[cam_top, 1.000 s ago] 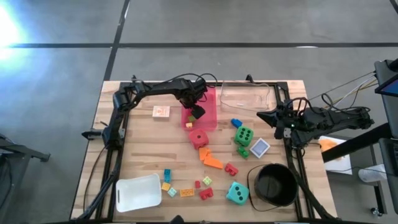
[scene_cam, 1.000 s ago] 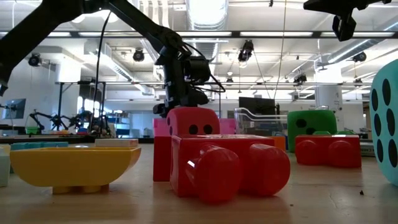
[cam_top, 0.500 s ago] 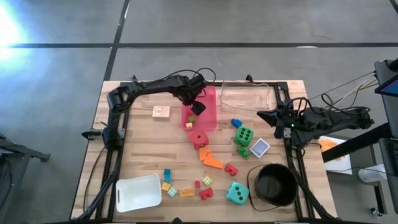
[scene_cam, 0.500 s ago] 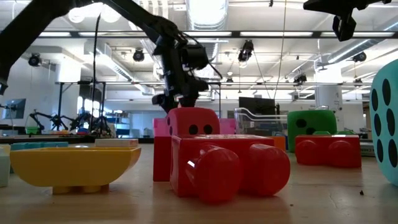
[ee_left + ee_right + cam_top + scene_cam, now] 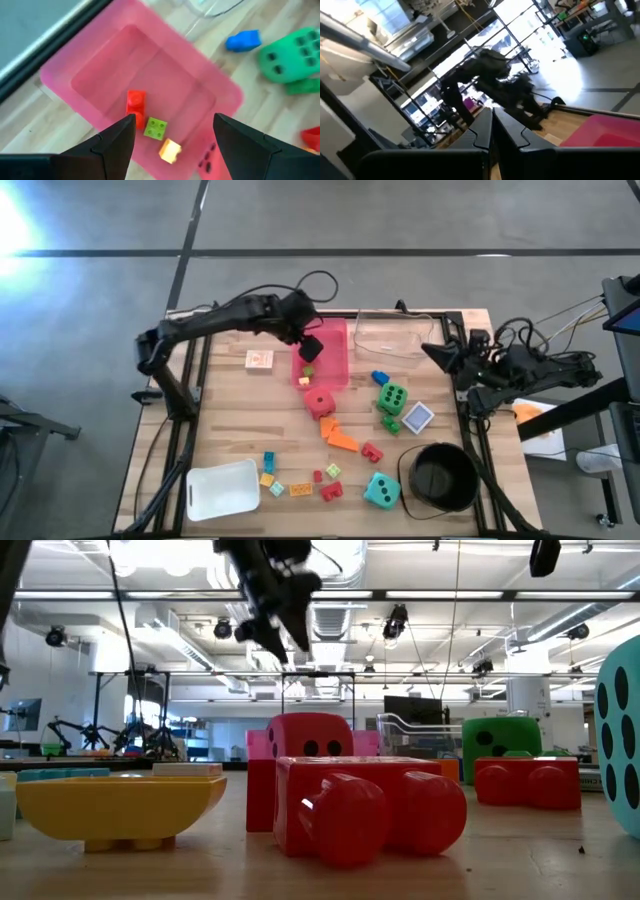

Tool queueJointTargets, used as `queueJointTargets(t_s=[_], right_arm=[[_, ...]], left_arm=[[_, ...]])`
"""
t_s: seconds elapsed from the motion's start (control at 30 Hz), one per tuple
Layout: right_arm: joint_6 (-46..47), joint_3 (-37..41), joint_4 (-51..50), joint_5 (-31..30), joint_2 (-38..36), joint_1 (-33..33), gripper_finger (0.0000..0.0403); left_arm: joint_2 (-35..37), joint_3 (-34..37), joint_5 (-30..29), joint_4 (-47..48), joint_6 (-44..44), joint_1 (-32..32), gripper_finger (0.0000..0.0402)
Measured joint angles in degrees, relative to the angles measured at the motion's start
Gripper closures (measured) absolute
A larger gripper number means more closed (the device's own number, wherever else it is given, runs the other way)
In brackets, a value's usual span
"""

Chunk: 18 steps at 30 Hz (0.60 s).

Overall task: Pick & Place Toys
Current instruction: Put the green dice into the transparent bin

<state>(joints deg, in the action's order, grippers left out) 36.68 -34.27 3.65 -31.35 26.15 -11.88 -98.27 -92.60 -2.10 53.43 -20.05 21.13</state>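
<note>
Early days: only three small bricks, red (image 5: 136, 102), green (image 5: 156, 127) and yellow (image 5: 170, 150), sit in the pink tray (image 5: 335, 370); my left claw (image 5: 309, 346) hangs released and empty above it, right claw (image 5: 434, 355) clenched on nothing, parked at the bench's (image 5: 220, 420) right edge. Still loose on the bench: red die (image 5: 320, 401) just below the tray, green die (image 5: 392, 398), teal die (image 5: 381, 491), blue brick (image 5: 380, 378), orange pieces (image 5: 338, 436), both cards (image 5: 259, 360), small bricks near the white tub (image 5: 222, 490).

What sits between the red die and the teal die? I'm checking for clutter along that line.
In the high view, orange bricks and a red brick lie between the red die and the teal die.
</note>
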Motion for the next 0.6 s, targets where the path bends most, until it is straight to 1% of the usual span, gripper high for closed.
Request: queueJointTargets(t_s=[0.13, 0.23, 0.3, 0.4, 0.6], right_arm=[[2.20, -0.61, -0.57, 0.26, 1.31, 0.09, 0.0394], [1.28, -2.28, -3.58, 2.50, 3.68, 0.09, 0.0392], [1.11, -4.21, -7.06, 4.88, 5.93, 0.09, 0.0380], [1.84, -7.80, -13.41, 8.49, 9.71, 0.07, 0.0342], [2.06, -15.44, -28.94, 8.70, 16.30, 0.28, 0.0232]], left_arm=[[4.04, 0.02, -1.44, 0.47, -0.11, -1.29, 0.0130], [6.67, 0.02, -1.58, 0.82, -0.29, -1.78, 0.0130], [8.24, 0.02, -1.56, 1.36, -1.29, -1.85, 0.0130], [10.53, 0.02, -1.58, 2.99, -3.41, -1.86, 0.0130], [13.57, 0.04, -1.61, 5.82, -3.96, -1.86, 0.0130]])
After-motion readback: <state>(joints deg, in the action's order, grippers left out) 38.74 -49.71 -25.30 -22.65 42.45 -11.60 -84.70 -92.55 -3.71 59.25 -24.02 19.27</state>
